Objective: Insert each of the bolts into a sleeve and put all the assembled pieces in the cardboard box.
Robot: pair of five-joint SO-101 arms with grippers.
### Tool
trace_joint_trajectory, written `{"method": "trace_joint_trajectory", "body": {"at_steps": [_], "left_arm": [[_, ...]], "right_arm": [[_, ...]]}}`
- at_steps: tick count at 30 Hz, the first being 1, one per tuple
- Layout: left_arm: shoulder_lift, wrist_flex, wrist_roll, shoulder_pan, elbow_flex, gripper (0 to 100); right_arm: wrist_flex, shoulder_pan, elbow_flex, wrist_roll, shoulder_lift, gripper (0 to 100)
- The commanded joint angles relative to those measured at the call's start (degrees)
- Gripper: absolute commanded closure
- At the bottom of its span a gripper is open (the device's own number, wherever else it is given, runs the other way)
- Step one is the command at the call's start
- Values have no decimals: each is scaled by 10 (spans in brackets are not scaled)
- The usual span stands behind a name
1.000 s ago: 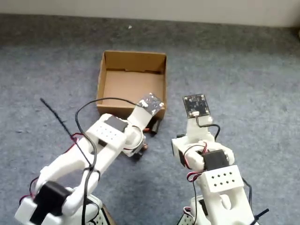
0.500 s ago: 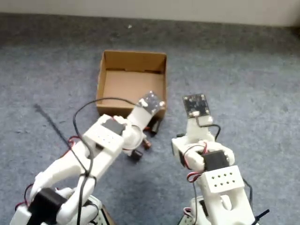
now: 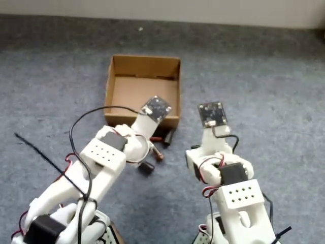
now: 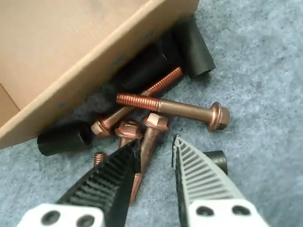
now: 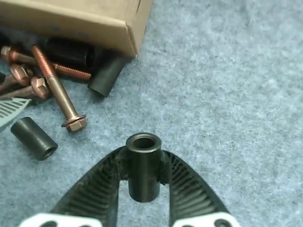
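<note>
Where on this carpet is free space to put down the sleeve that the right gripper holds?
The grey carpet right of the cardboard box is bare, also left of it. Crowded: bolts and sleeves along the box's near wall.

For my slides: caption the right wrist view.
Right gripper clamps a black sleeve; copper bolts lie heaped by the cardboard box.
</note>
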State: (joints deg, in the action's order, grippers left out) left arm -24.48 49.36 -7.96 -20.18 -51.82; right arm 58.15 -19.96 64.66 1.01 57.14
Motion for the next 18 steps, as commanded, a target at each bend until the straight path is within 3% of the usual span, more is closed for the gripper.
{"method": "trace_joint_trajectory", "body": {"at_steps": [1, 10, 15, 18], "left_arm": [[101, 39, -1, 5, 94, 861], [335, 118, -2, 8, 269, 864], [375, 156, -2, 8, 312, 873], [369, 156, -2, 8, 310, 948]], "right_arm": [[-10, -3, -7, -6, 13, 995], [-9, -3, -7, -6, 13, 995], [-9, -3, -7, -6, 13, 995], [-9, -3, -7, -6, 13, 995]]}}
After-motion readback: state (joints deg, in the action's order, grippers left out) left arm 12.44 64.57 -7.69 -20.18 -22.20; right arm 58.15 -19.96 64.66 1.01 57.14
